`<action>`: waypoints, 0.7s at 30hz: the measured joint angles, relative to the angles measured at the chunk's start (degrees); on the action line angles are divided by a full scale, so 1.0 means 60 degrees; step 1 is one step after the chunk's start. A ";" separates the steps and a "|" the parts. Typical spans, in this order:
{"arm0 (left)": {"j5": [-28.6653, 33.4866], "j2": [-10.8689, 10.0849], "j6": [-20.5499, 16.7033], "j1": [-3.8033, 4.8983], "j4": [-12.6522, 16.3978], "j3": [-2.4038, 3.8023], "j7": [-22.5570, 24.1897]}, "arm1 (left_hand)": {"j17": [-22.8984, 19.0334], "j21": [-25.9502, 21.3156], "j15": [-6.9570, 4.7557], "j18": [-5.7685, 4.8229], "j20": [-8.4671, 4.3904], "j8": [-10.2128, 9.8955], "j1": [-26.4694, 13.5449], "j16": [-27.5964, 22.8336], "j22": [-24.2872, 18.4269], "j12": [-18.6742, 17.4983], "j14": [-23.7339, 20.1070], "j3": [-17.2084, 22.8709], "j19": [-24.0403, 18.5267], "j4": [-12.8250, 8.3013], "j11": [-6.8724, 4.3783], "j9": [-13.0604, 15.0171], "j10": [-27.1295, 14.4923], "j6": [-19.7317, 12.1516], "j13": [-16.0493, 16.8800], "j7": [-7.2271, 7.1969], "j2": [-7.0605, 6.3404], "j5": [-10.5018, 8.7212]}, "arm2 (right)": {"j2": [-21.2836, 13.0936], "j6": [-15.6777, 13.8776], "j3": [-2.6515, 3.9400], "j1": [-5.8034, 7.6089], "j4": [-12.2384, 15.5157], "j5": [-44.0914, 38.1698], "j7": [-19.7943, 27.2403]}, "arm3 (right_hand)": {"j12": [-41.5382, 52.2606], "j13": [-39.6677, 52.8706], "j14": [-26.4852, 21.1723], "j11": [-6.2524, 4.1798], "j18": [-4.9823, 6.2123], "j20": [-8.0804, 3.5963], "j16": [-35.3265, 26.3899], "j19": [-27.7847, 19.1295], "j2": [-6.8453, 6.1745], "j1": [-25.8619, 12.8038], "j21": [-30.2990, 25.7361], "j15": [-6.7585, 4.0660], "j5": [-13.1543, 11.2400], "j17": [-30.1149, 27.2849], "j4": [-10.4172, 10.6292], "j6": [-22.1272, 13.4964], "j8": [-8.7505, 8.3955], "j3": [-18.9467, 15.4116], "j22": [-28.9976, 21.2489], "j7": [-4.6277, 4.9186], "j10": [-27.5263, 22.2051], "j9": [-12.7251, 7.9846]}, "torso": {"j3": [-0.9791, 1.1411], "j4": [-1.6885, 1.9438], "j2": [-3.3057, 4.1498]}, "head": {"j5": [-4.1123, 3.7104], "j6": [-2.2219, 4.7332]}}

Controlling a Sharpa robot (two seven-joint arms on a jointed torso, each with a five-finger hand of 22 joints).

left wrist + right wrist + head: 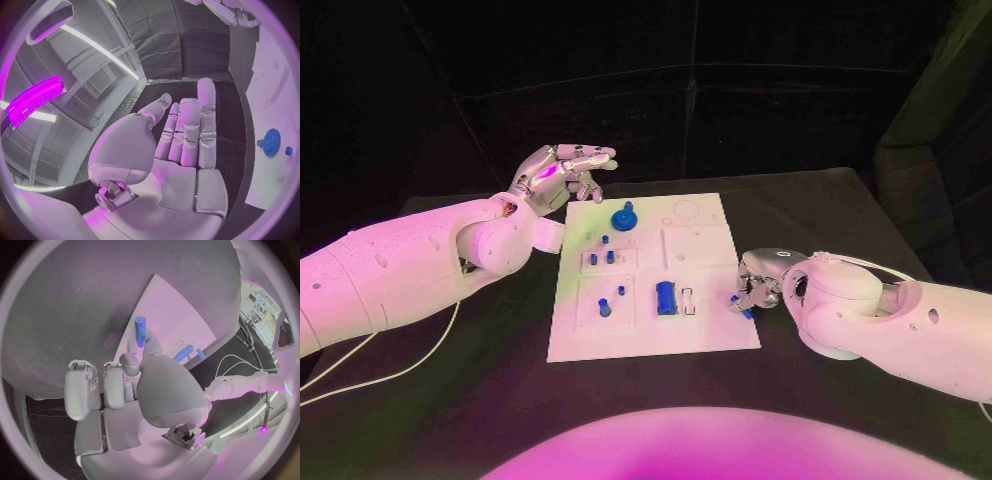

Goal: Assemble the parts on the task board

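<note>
Blue peg (pixel 140 331) pinched in right hand (pixel 756 292) at task board (pixel 711 335) edge; left hand (pixel 565 172) released, fingers apart, blue gear (pixel 625 214) well below.

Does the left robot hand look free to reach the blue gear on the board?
Probably yes: the left robot hand hovers part open, high above the level of the blue gear, and nothing stands between them.

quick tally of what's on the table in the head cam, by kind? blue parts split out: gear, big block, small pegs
White task board: 1
Blue gear: 1
Large blue block: 1
Small blue pegs lying or standing on the board, e.g.: about 6, too small to be sure
Blue peg held by the right hand: 1
Total: about 10
</note>
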 measured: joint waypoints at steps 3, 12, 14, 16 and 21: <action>0.0000 0.0000 0.0006 0.0000 0.0000 0.0000 -0.0004 | 0.0000 0.0000 0.0000 0.0000 0.0000 0.0000 0.0000 0.0000 0.0000 0.0000 0.0000 0.0000 0.0000 0.0000 0.0000 0.0000 0.0000 0.0000 0.0000 0.0000 0.0000 0.0000 | 0.0027 0.0030 0.0001 -0.0002 0.0009 -0.0057 -0.0021 | -0.0048 0.0005 0.0039 -0.0035 0.0000 -0.0037 0.0000 0.0037 0.0150 0.0298 0.0000 -0.0040 0.0342 0.0026 -0.0192 -0.0032 0.0001 0.0192 0.0000 -0.0012 -0.0037 0.0039 | 0.0000 0.0000 0.0000 | 0.0004 0.0000; 0.0000 0.0000 0.0018 0.0000 0.0003 0.0000 -0.0021 | 0.0000 0.0000 0.0000 0.0000 0.0000 0.0000 0.0000 0.0000 0.0001 0.0000 0.0000 0.0000 0.0000 0.0000 0.0000 0.0000 0.0000 0.0000 0.0000 0.0000 0.0000 0.0000 | 0.0038 -0.0378 -0.0003 -0.0007 0.0071 0.0232 -0.0028 | -0.0129 0.0069 0.0023 -0.0125 0.0000 -0.0146 0.0000 0.0029 0.0318 0.0778 0.0052 -0.0159 0.0249 0.0204 -0.0560 0.0042 -0.0282 0.1685 0.0000 -0.0139 -0.0051 -0.0032 | 0.0001 0.0015 -0.0001 | 0.0029 -0.0005; 0.0000 0.0000 0.0020 0.0000 0.0004 -0.0001 -0.0024 | 0.0001 0.0000 0.0000 0.0000 0.0000 0.0000 0.0000 0.0000 0.0001 0.0000 0.0000 0.0000 0.0000 0.0000 0.0000 0.0000 0.0000 0.0000 0.0000 0.0000 0.0000 0.0000 | 0.0005 -0.0603 -0.0016 -0.0026 0.0108 0.0420 -0.0029 | -0.0129 0.0105 0.0023 -0.0088 0.0001 -0.0146 0.0000 0.0030 0.0364 0.0732 0.0066 -0.0159 0.0249 0.0222 -0.0399 0.0057 -0.0370 0.1948 0.0000 -0.0153 -0.0011 -0.0067 | 0.0001 0.0020 -0.0002 | 0.0046 -0.0007; 0.0000 0.0000 0.0022 0.0000 0.0006 -0.0001 -0.0029 | -0.0016 0.0000 0.0000 0.0000 0.0000 0.0000 0.0000 0.0000 -0.0007 0.0000 0.0000 -0.0016 0.0000 0.0016 0.0000 0.0000 0.0000 0.0000 0.0000 0.0000 0.0000 0.0000 | -0.0020 -0.0867 -0.0035 -0.0047 0.0166 0.0656 -0.0029 | -0.0129 0.0135 0.0023 -0.0093 0.0000 -0.0146 0.0039 0.0030 0.0387 0.0709 0.0066 -0.0159 0.0249 0.0224 -0.0297 0.0094 -0.0458 0.2149 0.0000 -0.0118 -0.0004 -0.0072 | 0.0000 0.0020 -0.0002 | 0.0058 -0.0007; 0.0000 -0.0002 0.0024 0.0000 0.0011 -0.0001 -0.0040 | -0.0018 0.0000 0.0000 0.0000 0.0000 0.0000 0.0000 0.0000 -0.0011 0.0000 0.0000 -0.0026 0.0000 0.0027 0.0000 0.0000 0.0000 0.0000 0.0000 0.0000 0.0000 0.0000 | -0.0049 -0.1470 -0.0053 -0.0068 0.0338 0.1156 0.0001 | -0.0101 0.0145 0.0038 -0.0170 -0.0088 -0.0146 0.0039 0.0030 0.0019 0.0341 0.0066 -0.0176 0.0249 0.0224 -0.0035 0.0181 -0.0662 0.2732 0.0000 -0.0037 0.0142 -0.0068 | -0.0007 0.0018 -0.0006 | 0.0084 -0.0011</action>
